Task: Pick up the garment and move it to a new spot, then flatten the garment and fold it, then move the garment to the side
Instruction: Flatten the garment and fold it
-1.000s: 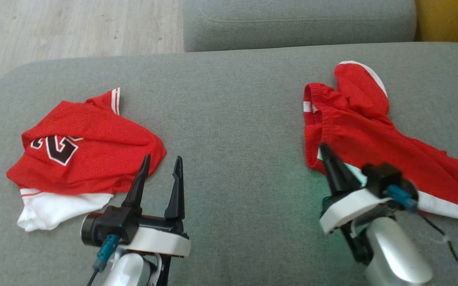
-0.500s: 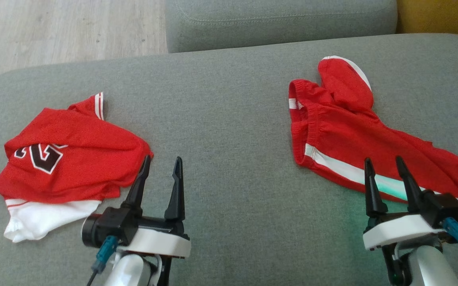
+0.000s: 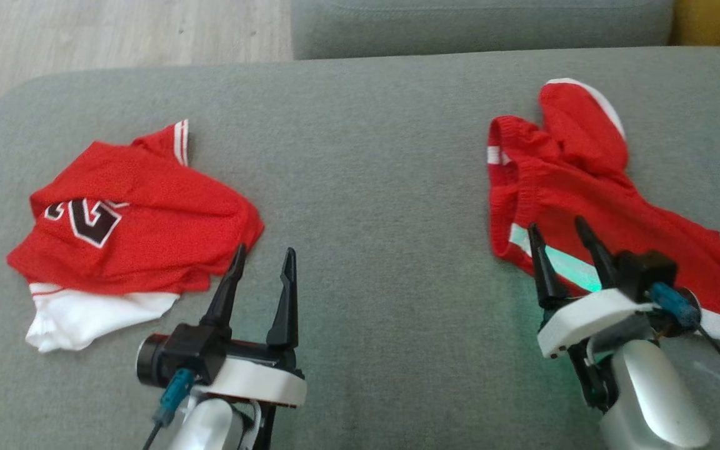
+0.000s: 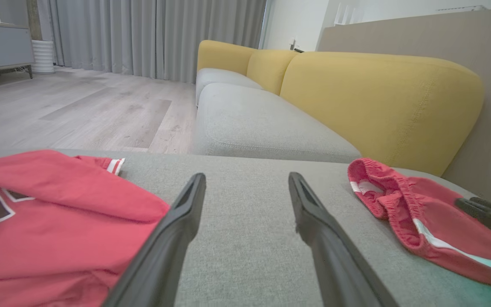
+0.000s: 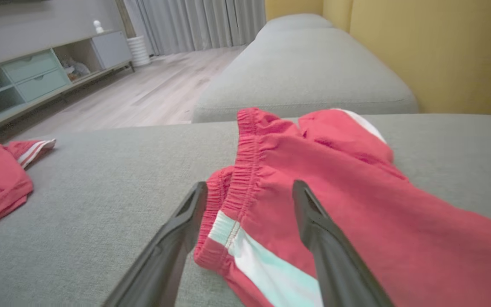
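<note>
Your right gripper [image 3: 557, 225] is spread wide and grips nothing. Its two fingers hang over the waistband corner of the red shorts [image 3: 585, 181], at the white side stripe. You can't tell from these frames whether the tips touch the cloth. In the right wrist view the right gripper [image 5: 249, 183] straddles that same corner of the shorts [image 5: 356, 204], gap empty.

Your left gripper [image 3: 265, 249] is also spread wide and empty, above bare fabric of the grey seat cushion [image 3: 372, 156], touching nothing. The left wrist view shows the same [image 4: 246, 175].

The shorts lie crumpled on the cushion's right part, one leg folded up toward its back edge.

Hard to make out: the shorts' right end is cut off by the head view's edge, and the right wrist covers part of the stripe. The red jersey [image 3: 141, 225] sits bunched on the cushion's left part. Its dark lettering is folded and unreadable. White cloth pokes out beneath it; you can't tell whether it is the same garment.

Count: two grippers, two fingers each, two red garments, one cushion under them.
</note>
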Available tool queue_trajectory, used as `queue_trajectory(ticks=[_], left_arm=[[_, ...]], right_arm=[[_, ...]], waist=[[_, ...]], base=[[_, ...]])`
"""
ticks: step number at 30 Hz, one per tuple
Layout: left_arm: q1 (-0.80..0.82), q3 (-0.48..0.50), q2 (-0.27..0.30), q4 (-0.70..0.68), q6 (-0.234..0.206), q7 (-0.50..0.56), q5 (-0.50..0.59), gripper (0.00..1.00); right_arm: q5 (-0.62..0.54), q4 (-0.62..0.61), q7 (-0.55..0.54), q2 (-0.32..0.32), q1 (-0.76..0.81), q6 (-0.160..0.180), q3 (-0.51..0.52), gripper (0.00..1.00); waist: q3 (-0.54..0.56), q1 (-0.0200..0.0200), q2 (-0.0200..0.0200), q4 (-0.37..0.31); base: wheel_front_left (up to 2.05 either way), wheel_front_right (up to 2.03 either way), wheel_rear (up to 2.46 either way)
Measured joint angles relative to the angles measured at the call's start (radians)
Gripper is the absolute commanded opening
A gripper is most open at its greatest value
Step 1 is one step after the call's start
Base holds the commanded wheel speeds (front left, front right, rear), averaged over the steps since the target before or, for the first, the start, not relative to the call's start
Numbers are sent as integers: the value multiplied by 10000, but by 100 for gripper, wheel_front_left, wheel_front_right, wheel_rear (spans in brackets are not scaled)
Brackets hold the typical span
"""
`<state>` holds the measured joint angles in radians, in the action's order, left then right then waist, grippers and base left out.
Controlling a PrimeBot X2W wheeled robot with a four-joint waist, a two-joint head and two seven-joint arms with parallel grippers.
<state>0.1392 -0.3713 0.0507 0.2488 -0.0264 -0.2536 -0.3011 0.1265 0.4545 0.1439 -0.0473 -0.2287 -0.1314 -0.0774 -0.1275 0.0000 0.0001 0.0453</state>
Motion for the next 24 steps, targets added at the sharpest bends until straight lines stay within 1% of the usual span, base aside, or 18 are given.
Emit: queue_trajectory(ticks=[3,9,13,19,20,21,22,23,24], left_arm=[[3,-104,0,73,0,0,-35,100],[81,-165,0,81,-12,0,-86,100],[120,-194,0,75,-13,0,-88,100],[182,-236,0,65,-58,0,-88,100],[184,-234,0,65,-58,0,-88,100],[184,-236,0,65,-58,0,-88,100],[184,-236,0,65,-58,0,-88,100],[186,-240,0,67,-58,0,-88,100],[188,-242,0,69,-59,0,-88,100]], right_arm=[[-4,623,-316,-4,-290,0,-75,100],[-90,1701,-397,-6,-697,0,163,100],[-240,2293,-399,-8,-986,0,336,100],[-236,2922,-401,-12,-1245,0,232,100],[-219,3009,-403,-12,-1302,0,188,98],[-217,3072,-435,-13,-1360,0,144,38],[-209,3139,-491,-13,-1414,0,104,15],[-209,3202,-512,-13,-1472,0,44,0],[-209,3264,-520,-13,-1527,0,-6,0]], waist=[[-118,1,0,214],[-243,0,0,540],[-287,0,0,637],[-362,0,0,685],[-368,1,0,684],[-372,0,0,682],[-375,0,0,679],[-372,0,0,676],[-364,0,0,671]], base=[[0,0,0],[0,0,0],[0,0,0],[0,0,0],[0,0,0],[0,0,0],[0,0,0],[0,0,0],[0,0,0]])
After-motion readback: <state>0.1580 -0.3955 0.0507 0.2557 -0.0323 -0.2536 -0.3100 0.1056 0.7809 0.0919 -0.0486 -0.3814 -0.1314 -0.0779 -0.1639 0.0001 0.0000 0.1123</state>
